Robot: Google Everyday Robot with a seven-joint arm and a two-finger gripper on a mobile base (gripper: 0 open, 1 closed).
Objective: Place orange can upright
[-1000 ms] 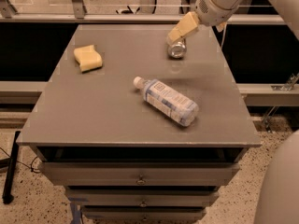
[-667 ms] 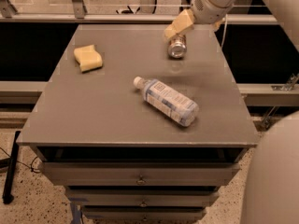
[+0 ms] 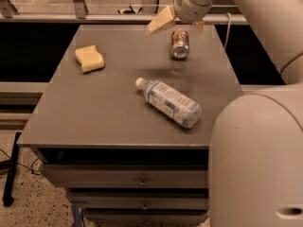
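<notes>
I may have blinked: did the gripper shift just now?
Yes. The gripper slid left, judged against the can: its pale finger was right above the can and now hangs left of it.

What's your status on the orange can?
Gripper open, hovering over far side of table. Orange can beneath it, apparently on its side. Water bottle and sponge lie apart, nothing blocking.

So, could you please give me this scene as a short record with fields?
end effector: open, over the far edge behind the can, holding nothing
orange can: far side, apparently lying, silver end toward camera
water bottle: lying on its side, mid-table
yellow sponge: far left
table: grey, drawers below
</notes>
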